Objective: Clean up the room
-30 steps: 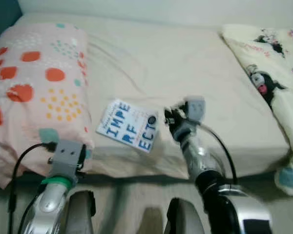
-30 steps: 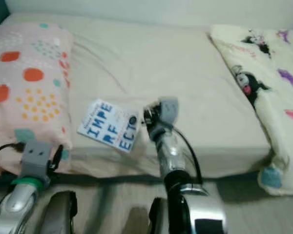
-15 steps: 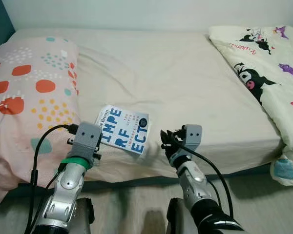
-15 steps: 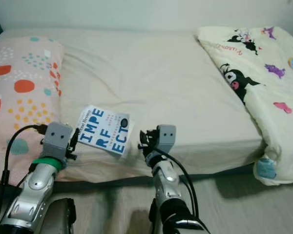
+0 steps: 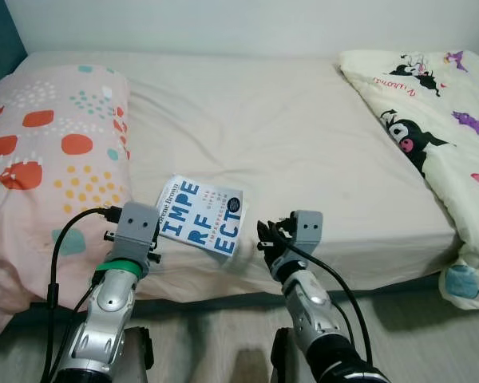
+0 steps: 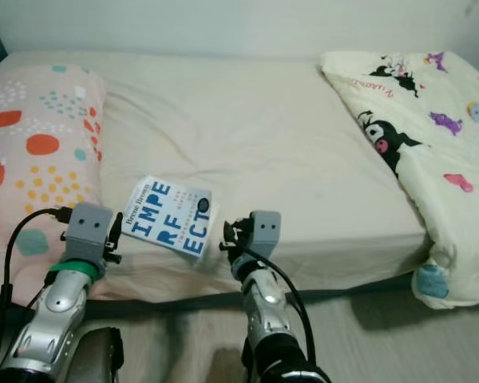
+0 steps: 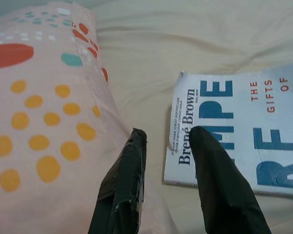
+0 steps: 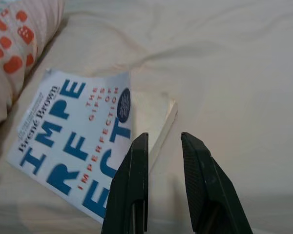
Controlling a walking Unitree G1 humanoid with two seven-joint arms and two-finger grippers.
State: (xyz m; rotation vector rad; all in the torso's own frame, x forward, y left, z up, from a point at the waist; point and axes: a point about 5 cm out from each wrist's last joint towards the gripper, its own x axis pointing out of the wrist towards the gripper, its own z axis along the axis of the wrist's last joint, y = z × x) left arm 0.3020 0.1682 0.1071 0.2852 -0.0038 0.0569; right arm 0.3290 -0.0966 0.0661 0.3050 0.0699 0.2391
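Now both parted pincers, left pincer (image 7: 168, 141) and right pincer (image 8: 163, 139), flank the book (image 5: 203, 214) on the bed (image 5: 303, 136).

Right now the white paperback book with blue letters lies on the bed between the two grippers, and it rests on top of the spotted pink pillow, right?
Not quite. The white paperback book with blue letters lies between the left gripper and right gripper, but on the beige bed sheet, beside the spotted pink pillow. The left eye view shows it.
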